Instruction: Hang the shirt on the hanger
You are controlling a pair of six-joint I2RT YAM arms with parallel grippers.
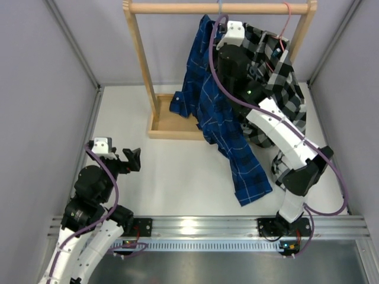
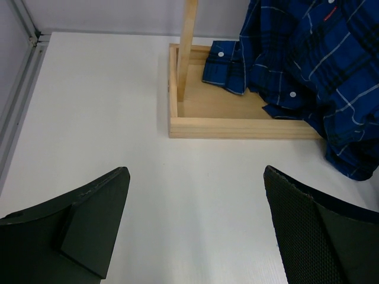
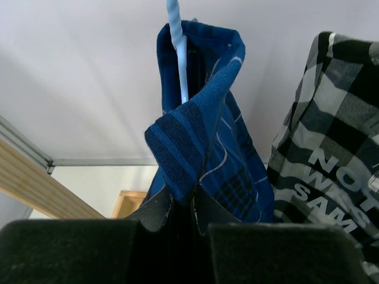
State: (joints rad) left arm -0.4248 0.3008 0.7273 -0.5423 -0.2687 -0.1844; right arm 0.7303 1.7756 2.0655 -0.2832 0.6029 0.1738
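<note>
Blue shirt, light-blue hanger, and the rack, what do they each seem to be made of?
Blue shirt: woven cloth, matte, likely cotton. The thread weave shows on the folded collar, and it drapes softly.
Light-blue hanger: a thin smooth rod, perhaps coated wire or plastic; the look leaves that open.
Rack: pale unpainted wood with faint visible grain.

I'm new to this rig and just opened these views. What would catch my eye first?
First, the dark blue plaid shirt draping from the wooden rack at the back and trailing onto the table. The right tool is shut on its collar fabric just below the light-blue hanger, beside a black-and-white checked shirt. The left tool stands open and empty at near left.
</note>
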